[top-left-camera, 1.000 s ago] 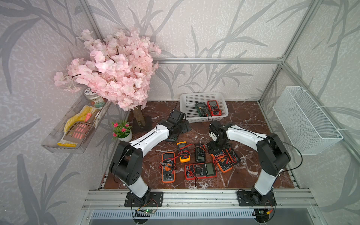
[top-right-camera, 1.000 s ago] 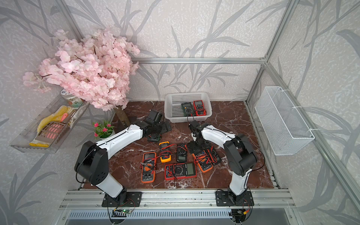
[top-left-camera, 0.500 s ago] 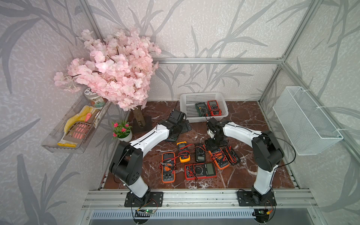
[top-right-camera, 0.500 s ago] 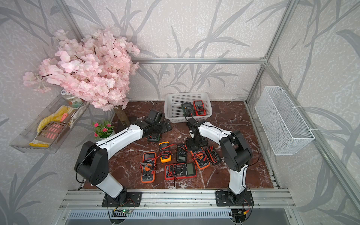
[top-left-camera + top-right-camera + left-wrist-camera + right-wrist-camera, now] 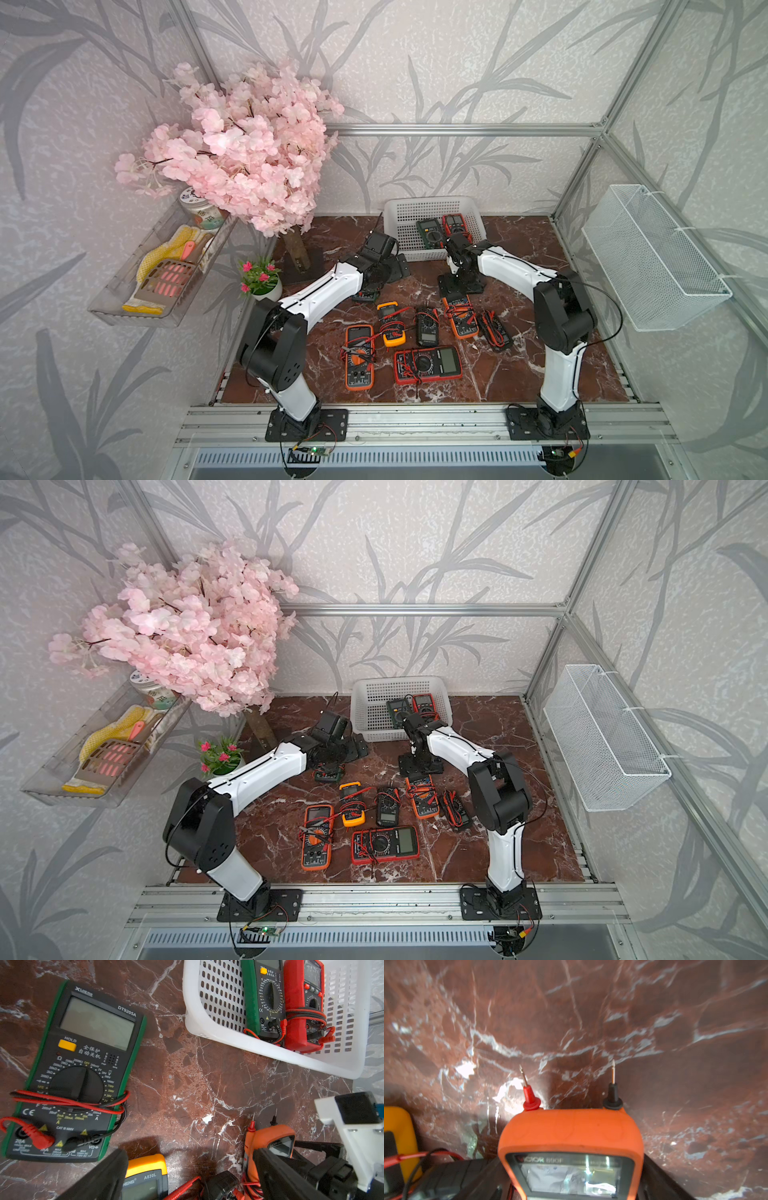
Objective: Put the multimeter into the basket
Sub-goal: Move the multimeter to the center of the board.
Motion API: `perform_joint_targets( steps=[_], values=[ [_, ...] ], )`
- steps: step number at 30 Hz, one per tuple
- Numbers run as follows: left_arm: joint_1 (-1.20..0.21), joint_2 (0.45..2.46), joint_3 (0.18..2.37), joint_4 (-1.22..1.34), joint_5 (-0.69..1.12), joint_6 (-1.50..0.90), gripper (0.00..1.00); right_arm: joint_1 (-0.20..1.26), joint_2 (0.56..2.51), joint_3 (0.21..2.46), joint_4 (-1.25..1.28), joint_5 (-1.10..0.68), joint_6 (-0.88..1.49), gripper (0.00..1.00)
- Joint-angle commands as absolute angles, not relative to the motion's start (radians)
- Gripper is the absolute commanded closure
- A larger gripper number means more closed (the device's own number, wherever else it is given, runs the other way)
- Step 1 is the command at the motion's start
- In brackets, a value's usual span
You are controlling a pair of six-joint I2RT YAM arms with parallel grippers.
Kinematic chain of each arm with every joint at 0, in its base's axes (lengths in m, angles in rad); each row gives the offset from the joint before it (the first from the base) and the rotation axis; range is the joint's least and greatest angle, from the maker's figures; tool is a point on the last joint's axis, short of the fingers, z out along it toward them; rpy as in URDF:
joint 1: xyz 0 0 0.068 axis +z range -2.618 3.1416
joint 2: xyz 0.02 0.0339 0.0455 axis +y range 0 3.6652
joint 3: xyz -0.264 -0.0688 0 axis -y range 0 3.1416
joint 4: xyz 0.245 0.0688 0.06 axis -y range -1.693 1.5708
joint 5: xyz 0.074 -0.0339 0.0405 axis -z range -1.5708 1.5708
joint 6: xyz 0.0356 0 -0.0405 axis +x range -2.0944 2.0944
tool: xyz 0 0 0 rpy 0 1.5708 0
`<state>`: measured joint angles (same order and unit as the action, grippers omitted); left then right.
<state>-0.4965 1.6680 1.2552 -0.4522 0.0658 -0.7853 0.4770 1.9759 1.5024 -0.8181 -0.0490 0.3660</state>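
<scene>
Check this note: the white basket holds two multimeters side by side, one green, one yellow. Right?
One colour is wrong: in the left wrist view the basket holds a green multimeter and a red multimeter side by side, no yellow one.

I'm working in a robot test cell: aluminium frame (image 5: 457, 129), leaf wallpaper (image 5: 478, 62), marble worktop (image 5: 519, 374). Fake blossom (image 5: 249, 158) and a wall bin (image 5: 656, 257) dress it homelike.
</scene>
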Motion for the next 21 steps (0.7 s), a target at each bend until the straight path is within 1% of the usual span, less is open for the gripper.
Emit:
perform_joint_targets(
  steps=[1,5,7,10,13,15,19,21],
  values=[
    [-0.502,1.676,1.281,-0.477,0.069,-0.767,0.00,0.454,1.988,1.551,-0.807,-0.025,0.389,0.39],
    [-0.502,1.674,1.276,-0.477,0.066,-0.765,0.00,0.447,2.008,1.576,-0.807,-0.020,0.388,0.39],
    [-0.502,1.675,1.275,-0.477,0.066,-0.765,0.00,0.448,2.021,1.584,-0.811,-0.016,0.389,0.36],
    [-0.501,1.676,1.275,-0.475,0.067,-0.767,0.00,0.447,2.026,1.585,-0.816,-0.009,0.392,0.27],
    [-0.502,1.678,1.276,-0.470,0.068,-0.767,0.00,0.447,2.010,1.570,-0.818,-0.008,0.398,0.14],
    [-0.501,1.678,1.276,-0.468,0.068,-0.769,0.00,0.448,1.990,1.554,-0.816,-0.008,0.400,0.08],
    [-0.502,1.682,1.279,-0.463,0.069,-0.770,0.00,0.448,1.942,1.510,-0.807,-0.015,0.403,0.01],
    [-0.502,1.684,1.282,-0.463,0.069,-0.770,0.00,0.447,1.919,1.485,-0.806,-0.018,0.404,0.01]
  ],
)
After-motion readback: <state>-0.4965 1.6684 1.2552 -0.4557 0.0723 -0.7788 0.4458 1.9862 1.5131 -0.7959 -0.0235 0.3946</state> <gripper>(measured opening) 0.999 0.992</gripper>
